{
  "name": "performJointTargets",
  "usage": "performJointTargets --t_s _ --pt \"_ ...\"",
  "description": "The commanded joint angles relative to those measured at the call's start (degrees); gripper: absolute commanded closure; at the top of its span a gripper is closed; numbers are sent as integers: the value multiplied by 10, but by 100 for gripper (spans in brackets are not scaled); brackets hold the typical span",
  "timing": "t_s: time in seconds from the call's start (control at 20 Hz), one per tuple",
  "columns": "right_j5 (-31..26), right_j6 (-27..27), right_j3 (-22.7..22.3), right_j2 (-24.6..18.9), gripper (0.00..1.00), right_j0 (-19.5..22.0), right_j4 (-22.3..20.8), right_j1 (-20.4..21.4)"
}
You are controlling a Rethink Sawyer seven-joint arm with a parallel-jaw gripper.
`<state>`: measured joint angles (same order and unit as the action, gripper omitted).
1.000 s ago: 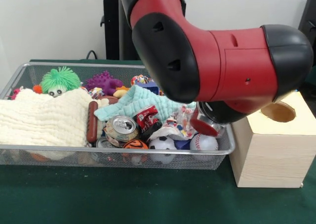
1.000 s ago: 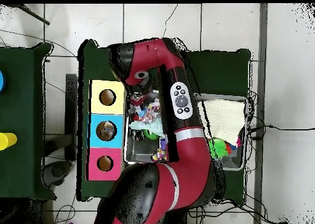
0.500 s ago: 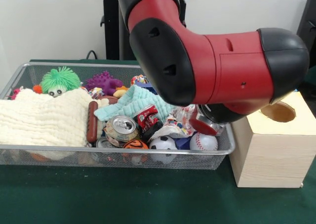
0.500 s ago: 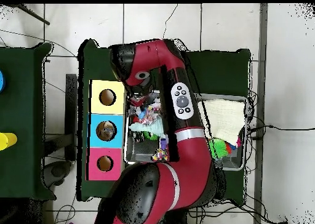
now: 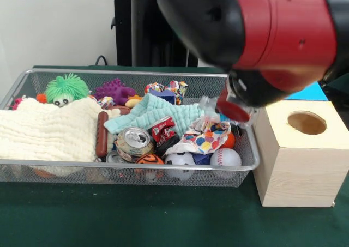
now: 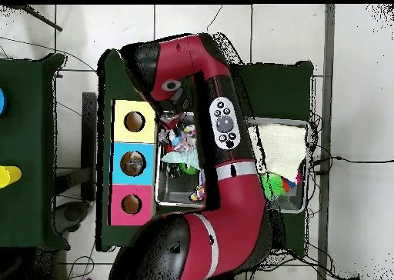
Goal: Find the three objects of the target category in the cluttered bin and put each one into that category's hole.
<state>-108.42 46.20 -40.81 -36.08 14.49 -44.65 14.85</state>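
The wire bin [image 5: 163,169] is packed with clutter: a soda can [image 5: 134,138], a crushed red can [image 5: 162,129], a soccer ball [image 5: 180,158], a baseball [image 5: 225,157], an orange ball [image 5: 149,160] and a polka-dot wrapper [image 5: 204,137]. My gripper [image 5: 226,102] is mostly hidden under the arm's thick wrist, above the bin's right end. A clear crumpled piece hangs there, clear of the bin's contents. To the right stands the wooden box [image 5: 289,165] with its round hole [image 5: 307,122]. In the overhead view the gripper [image 6: 172,124] is beside the yellow box [image 6: 121,111].
A cream cloth [image 5: 49,130] fills the bin's left half, with a green spiky toy [image 5: 66,88], a purple spiky toy [image 5: 114,89], a toy hot dog [image 5: 101,133] and a mint cloth [image 5: 158,113] nearby. The overhead view shows blue [image 6: 118,152] and pink [image 6: 117,194] boxes with holes.
The arm has risen. The clear crumpled piece went up with it from among the balls to above the bin's rim, uncovering the polka-dot wrapper.
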Motion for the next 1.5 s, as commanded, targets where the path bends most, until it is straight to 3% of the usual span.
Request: performJointTargets --t_s 0.05,0.25,0.45,0.8,0.95,1.15,1.4,1.5 --pt "-78 -207 -29 4 100 13 -25 81" --pt "-65 -211 -43 -3 100 28 -15 102" --pt "-27 -183 -49 -10 100 37 5 93" --pt "49 -63 -80 -36 100 53 113 85" --pt "84 -22 -118 -37 100 59 170 93" --pt "91 -5 -160 -50 100 74 255 107" --pt "159 -5 -217 -60 100 99 322 109" --pt "161 -9 -232 -59 100 106 338 106"
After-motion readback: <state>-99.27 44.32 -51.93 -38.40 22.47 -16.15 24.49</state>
